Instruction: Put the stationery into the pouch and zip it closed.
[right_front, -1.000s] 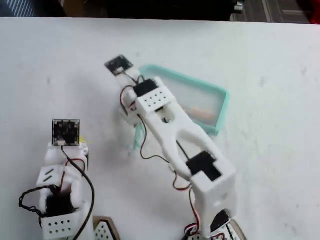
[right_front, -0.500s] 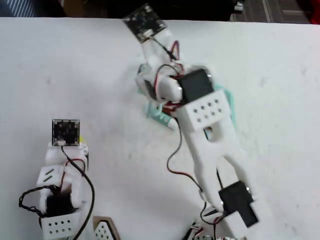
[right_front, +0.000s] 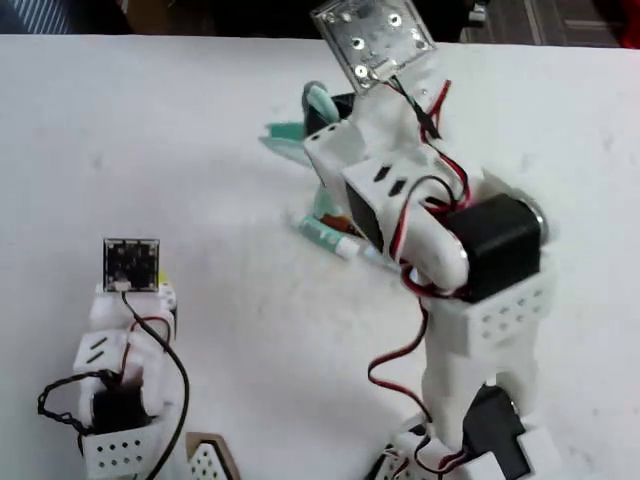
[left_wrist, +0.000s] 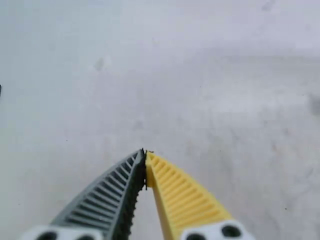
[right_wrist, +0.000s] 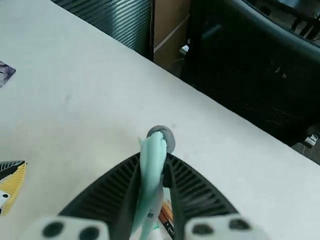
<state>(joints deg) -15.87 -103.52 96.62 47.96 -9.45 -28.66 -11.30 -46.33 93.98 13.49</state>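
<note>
My right gripper is shut on the top edge of the teal pouch, beside its grey ring pull. From above, the pouch hangs lifted near the table's far edge, mostly hidden by the raised right arm. A teal and white pen lies on the table below it, with an orange item just behind. Another orange pen shows beneath the gripper. My left gripper is shut with nothing in it, low over bare table at the front left.
The left arm stands at the front left corner. A dark chair and a slatted panel are beyond the table's far edge. The white tabletop is bare at the left.
The right arm has risen and swung toward the far edge, pulling the pouch up from lying flat. The teal pen now lies uncovered on the table. The left arm has not moved.
</note>
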